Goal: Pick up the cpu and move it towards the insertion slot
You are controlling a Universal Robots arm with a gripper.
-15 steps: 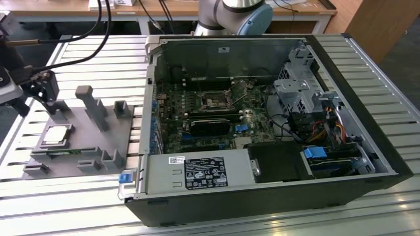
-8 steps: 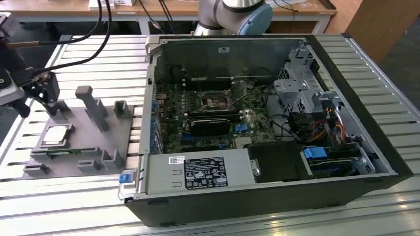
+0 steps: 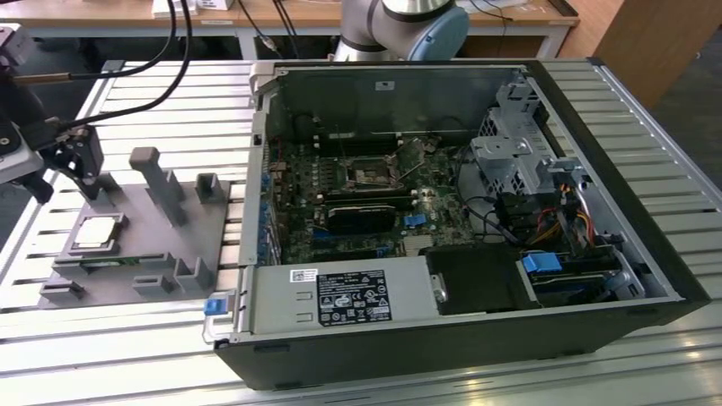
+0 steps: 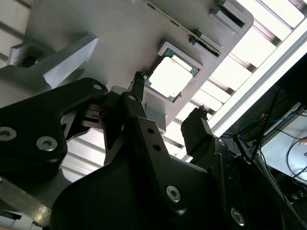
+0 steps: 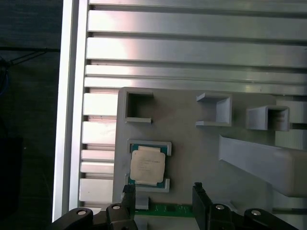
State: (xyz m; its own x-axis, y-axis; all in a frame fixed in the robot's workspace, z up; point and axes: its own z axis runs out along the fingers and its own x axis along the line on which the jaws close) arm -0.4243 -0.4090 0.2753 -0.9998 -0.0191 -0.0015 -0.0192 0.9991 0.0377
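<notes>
1. One cpu (image 3: 96, 233), silver-topped, lies flat in a framed seat on the grey holder plate (image 3: 141, 239), at the exterior view's left, outside the computer.
2. One gripper (image 3: 64, 193) hangs over that plate just beyond the cpu. Its two black fingers (image 5: 199, 201) are spread apart with nothing between them.
3. In both wrist views the two fingertips sit to either side of the chip's seat, clear of the chip and not touching it.
4. One insertion slot (image 3: 370, 176), a dark square in a silvery frame, sits on the green board inside the open computer case (image 3: 338, 93), well apart from the cpu.
5. In the first wrist view I count three small open-sided pockets (image 5: 214, 110) standing up from the plate, and one green circuit strip (image 5: 168, 209) along its edge near the fingers.
6. One slatted aluminium table (image 3: 665, 161) carries both plate and case.
</notes>
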